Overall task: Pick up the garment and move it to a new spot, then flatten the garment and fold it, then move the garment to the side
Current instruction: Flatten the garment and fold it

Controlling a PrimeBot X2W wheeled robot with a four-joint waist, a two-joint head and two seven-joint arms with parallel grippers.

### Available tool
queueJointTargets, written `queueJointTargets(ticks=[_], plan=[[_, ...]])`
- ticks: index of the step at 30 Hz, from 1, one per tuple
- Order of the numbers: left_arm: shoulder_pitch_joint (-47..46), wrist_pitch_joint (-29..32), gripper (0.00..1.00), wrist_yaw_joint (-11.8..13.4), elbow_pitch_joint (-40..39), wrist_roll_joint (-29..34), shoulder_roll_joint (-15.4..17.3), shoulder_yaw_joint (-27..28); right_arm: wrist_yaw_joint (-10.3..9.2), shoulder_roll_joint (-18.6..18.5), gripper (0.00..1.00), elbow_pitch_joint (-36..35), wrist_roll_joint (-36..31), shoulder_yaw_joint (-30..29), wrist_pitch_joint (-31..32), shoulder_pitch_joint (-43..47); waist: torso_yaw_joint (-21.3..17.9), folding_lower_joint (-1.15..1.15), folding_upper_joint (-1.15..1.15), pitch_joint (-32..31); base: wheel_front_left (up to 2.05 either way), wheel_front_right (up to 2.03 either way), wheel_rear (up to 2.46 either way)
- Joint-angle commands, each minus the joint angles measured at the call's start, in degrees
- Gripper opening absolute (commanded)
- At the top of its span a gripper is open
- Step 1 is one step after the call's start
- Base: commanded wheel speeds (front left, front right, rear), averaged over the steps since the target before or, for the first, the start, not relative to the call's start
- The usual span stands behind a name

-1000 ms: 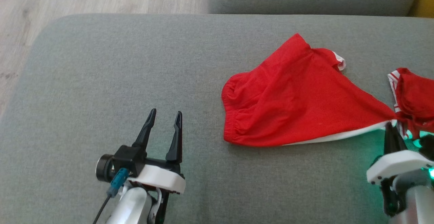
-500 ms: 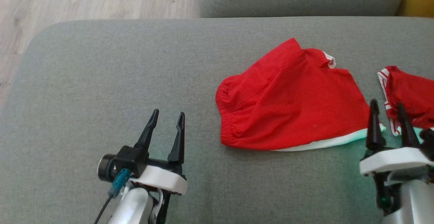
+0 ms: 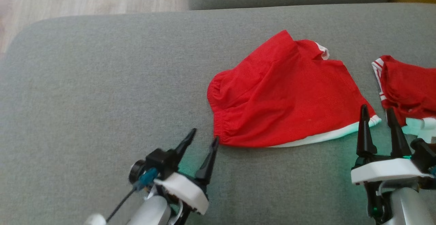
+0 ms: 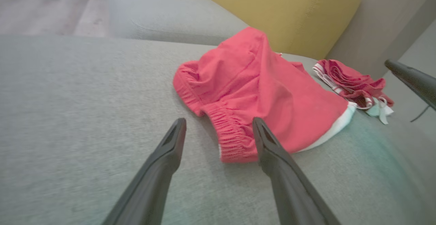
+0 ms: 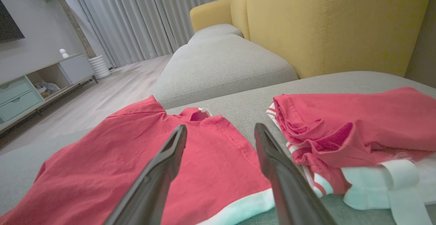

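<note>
On the cushion point(image 3: 102, 81), the limp red garment point(image 3: 286, 95) is best pinched at its waistband point(image 3: 225, 133); left gripper point(image 3: 205, 133) and right gripper point(image 3: 376, 108) are spread, empty.

Both arms end in two long, tapering black fingers point(image 3: 364, 134) on a white curved mount point(image 3: 388, 172) above a silvery forearm point(image 3: 407, 204). The left gripper point(image 3: 205, 134) carries a round black camera point(image 3: 136, 171), a blue plug point(image 3: 144, 178) and a dark cable point(image 3: 119, 206); the right gripper point(image 3: 376, 108) glows green at its base.

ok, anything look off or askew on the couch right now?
Nothing damaged or spilled. The red fabric shorts with white hem lie skewed and rumpled on the grey couch cushion, with the waistband puckered and the far corner folded over. A second red-and-white garment sits crumpled beside them, apart.
</note>
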Motion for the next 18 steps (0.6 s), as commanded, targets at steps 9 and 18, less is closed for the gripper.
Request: queueJointTargets(ticks=[9,18], plan=[[-7.3,8.6,1.00,-0.8,0.8,-16.1,0.7,-3.3,-0.04,-0.4,1.00,0.7,0.7,2.4,-1.5,-3.0,-3.0,0.00,0.00,1.3,0.00,0.00,0.00],[-10.7,10.4,0.06,-0.8,1.3,-24.8,3.5,-7.9,-0.04,-0.4,1.00,2.1,0.5,2.4,-2.0,-3.9,-4.3,0.00,0.00,2.1,0.00,0.00,0.00]])
